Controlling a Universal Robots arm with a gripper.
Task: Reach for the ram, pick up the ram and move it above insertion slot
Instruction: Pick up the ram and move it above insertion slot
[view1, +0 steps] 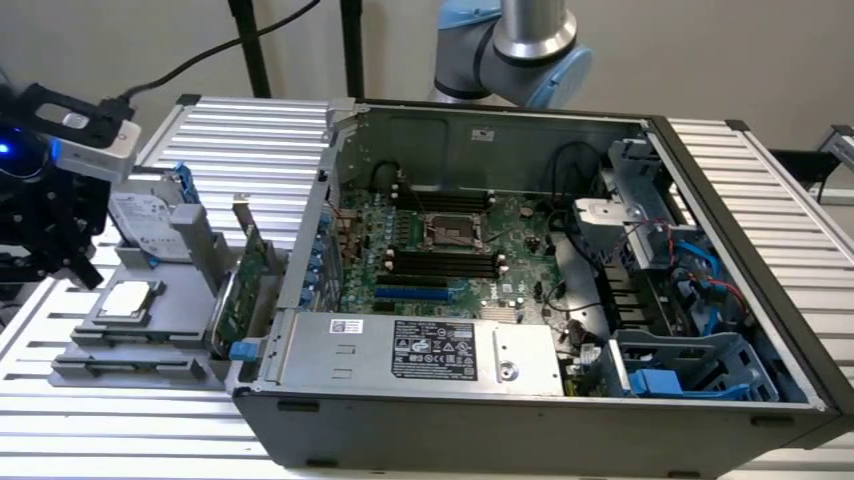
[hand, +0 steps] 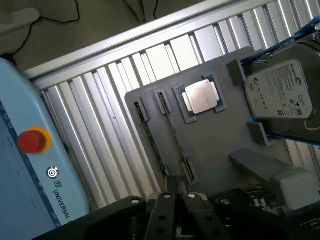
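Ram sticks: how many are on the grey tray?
2. Both stand on edge in the grey tray, side by side: one ram stick by the tray's edge, the other nearer the silver chip. None seems hidden.

A robotics lab: a robot arm (view1: 527, 45) behind an open PC case (view1: 534, 440) on a slatted aluminium table (view1: 801, 250), with a teach pendant (hand: 30, 170) beside it.

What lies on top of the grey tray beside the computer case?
On the grey tray sit a silver processor, a hard drive and the ram, standing on edge. The gripper covers one end of the tray in the wrist view, so anything there is hidden.
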